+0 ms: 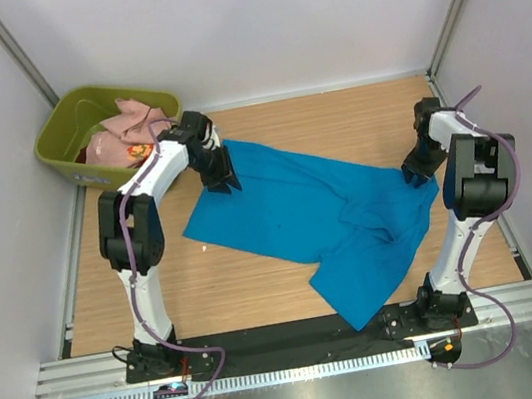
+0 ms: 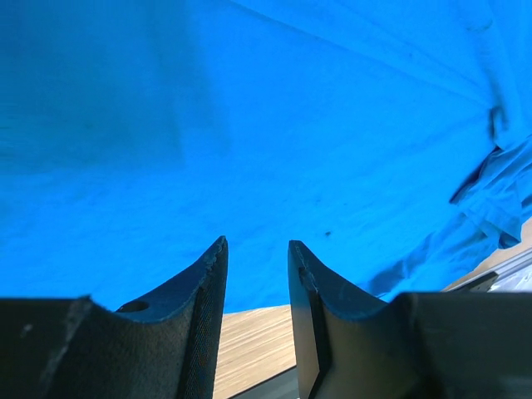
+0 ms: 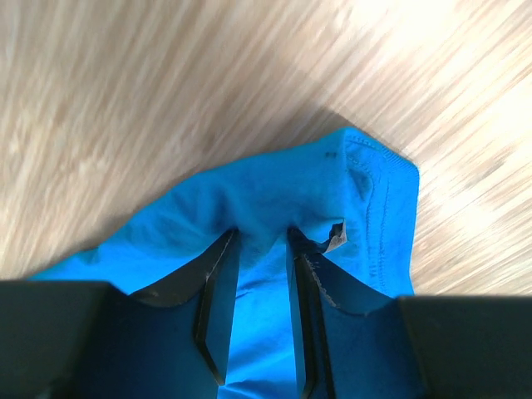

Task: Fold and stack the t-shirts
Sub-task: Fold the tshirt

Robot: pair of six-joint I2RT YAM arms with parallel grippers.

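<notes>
Blue shirt [image 1: 320, 221] lies spread open on the wooden counter [image 1: 158, 287], running diagonally from far left to near right. Its left part is mostly flat. Its right part is rumpled, with folds gathered toward the right arm, and a lower flap reaches the dark strip at the near edge of the counter.

Left arm [image 1: 148, 188] reaches to the far-left corner of the blue shirt, close to the green tub [image 1: 62, 156]. In the left wrist view the jaws stand a narrow gap apart. The cloth's edge crosses that gap, with bare wood showing below it. The cloth is not gripped.

Right arm [image 1: 470, 177] is bent down to the shirt's right edge. In the right wrist view the jaws stand part open over the blue cloth. A stitched hem and a small tag sit just beside the right-hand jaw. Wood grain in that view is blurred.

The tub sits in the far-left corner of the counter. It holds a crumpled pink shirt [image 1: 128, 128]. A red-orange patterned shirt [image 1: 140, 152] shows at the tub's near rim, partly hidden behind the left arm. Neither shirt in the tub is folded.
</notes>
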